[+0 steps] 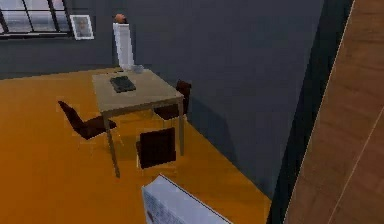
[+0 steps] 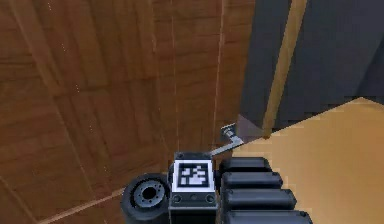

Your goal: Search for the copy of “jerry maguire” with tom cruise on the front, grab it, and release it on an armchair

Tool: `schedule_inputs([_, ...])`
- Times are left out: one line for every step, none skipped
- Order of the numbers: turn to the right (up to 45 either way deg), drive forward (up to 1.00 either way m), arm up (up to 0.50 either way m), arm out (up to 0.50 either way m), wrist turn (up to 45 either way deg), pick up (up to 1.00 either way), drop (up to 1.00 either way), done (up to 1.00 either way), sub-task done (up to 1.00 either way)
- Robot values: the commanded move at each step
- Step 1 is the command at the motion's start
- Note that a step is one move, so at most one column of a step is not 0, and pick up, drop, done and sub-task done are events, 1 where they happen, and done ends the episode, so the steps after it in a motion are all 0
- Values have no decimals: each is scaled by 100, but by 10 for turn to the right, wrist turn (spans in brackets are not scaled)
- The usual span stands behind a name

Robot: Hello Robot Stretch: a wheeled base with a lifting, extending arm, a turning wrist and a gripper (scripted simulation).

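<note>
Gripper (image 2: 148, 197) sits low against the plank wall (image 2: 100, 80), a thin grey finger with a cup-like tip above and right of a white marked square. Its other finger is unclear, so I cannot tell whether the fingers are spread or pressed together, nor whether it holds anything. That brown wall, grained and seamed in long boards, also runs down the forward view's right edge, well right of the bench (image 1: 140, 95). Smooth dark grey-blue walls (image 1: 240, 60) stand behind and right of the bench, with a strip of floor between. Glossy orange floor (image 1: 40, 150) lies wide open left of the bench and in front of it. The bench is a square pale-wood top on thin legs. Three dark maroon chairs (image 1: 85, 120) ring it: left, near side, right. A pale boxy object (image 1: 175, 205) lies well in front of the bench. Behind the bench rises a white column (image 1: 123, 45). On the bench top lies a dark flat slab (image 1: 122, 85); whether it is the sought copy cannot be told.
</note>
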Motion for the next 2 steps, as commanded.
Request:
schedule_inputs([0,30,0,0,0,0,0,0,0])
schedule_inputs([-240,0,0,0,0,0,0,0,0])
